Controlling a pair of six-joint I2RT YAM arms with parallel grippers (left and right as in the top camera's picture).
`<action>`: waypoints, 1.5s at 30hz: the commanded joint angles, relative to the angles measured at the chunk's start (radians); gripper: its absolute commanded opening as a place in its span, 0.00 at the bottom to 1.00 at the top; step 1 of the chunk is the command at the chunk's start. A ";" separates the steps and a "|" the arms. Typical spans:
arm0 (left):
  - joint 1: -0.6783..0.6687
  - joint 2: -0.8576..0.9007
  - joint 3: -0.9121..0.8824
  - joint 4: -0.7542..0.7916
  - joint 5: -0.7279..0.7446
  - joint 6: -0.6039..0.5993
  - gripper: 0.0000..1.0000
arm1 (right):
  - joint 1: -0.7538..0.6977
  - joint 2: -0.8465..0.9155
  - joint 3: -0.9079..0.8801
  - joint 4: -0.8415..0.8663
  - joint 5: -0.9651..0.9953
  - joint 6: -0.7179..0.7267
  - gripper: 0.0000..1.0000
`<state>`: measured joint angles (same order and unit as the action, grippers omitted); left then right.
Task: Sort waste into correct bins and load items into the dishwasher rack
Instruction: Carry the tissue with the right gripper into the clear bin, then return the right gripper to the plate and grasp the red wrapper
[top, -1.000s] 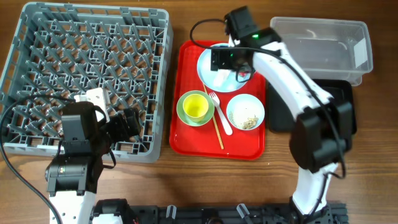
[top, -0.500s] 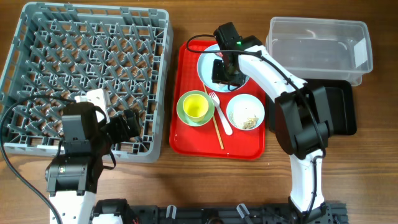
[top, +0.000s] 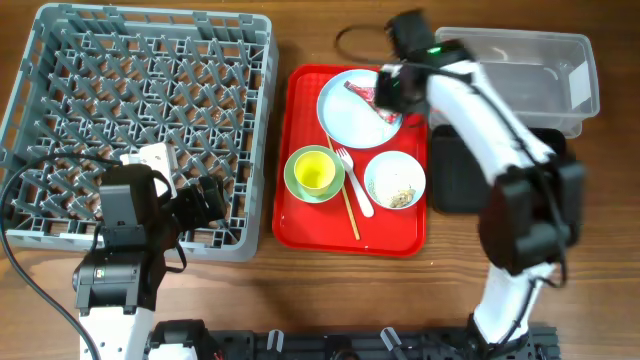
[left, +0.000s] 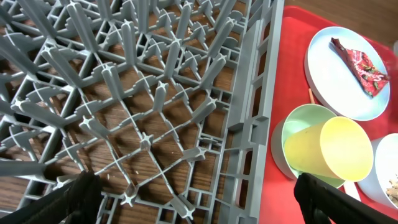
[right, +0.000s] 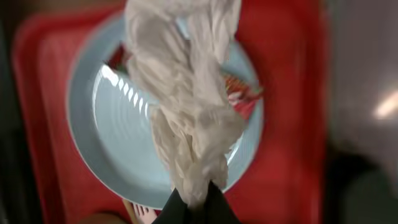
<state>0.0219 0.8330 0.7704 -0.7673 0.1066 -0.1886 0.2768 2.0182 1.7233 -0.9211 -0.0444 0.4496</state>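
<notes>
Right gripper (right: 194, 204) — fingers clamped on a crumpled white paper napkin (right: 186, 106), held over the pale blue round plate (top: 345, 118). Cannot tell whether the napkin touches the plate. The small red-and-white wrapper (left: 359, 62) lies on that plate, toward its 1 o'clock rim.

On the flat red tray (top: 300, 215):
- the plate is at 12 o'clock
- the light green bowl (top: 294, 178), holding the small yellow-green cup (top: 315, 172), is at 8 o'clock
- the white bowl (top: 380, 165) of beige rice-like scraps (top: 398, 190) is at 4 o'clock

Left gripper (left: 199, 199) — fingers wide apart, holding nothing, over the 5 o'clock corner of the large grey plastic lattice rack (top: 150, 28). The clear plastic tub (top: 510, 38) and black tray (top: 445, 178) stand on the wooden bench (top: 300, 290) at 3 o'clock from the red tray.
</notes>
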 joint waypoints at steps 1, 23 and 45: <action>0.007 -0.002 0.021 -0.001 0.016 -0.005 1.00 | -0.111 -0.135 0.031 -0.007 0.165 -0.036 0.04; 0.007 -0.002 0.021 -0.001 0.016 -0.005 1.00 | -0.018 0.012 0.050 0.097 -0.131 -0.765 0.96; 0.007 -0.002 0.021 -0.001 0.016 -0.006 1.00 | -0.003 0.292 0.050 0.171 -0.085 -0.724 0.72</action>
<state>0.0219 0.8333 0.7704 -0.7677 0.1066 -0.1886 0.2722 2.2856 1.7622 -0.7353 -0.1303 -0.2859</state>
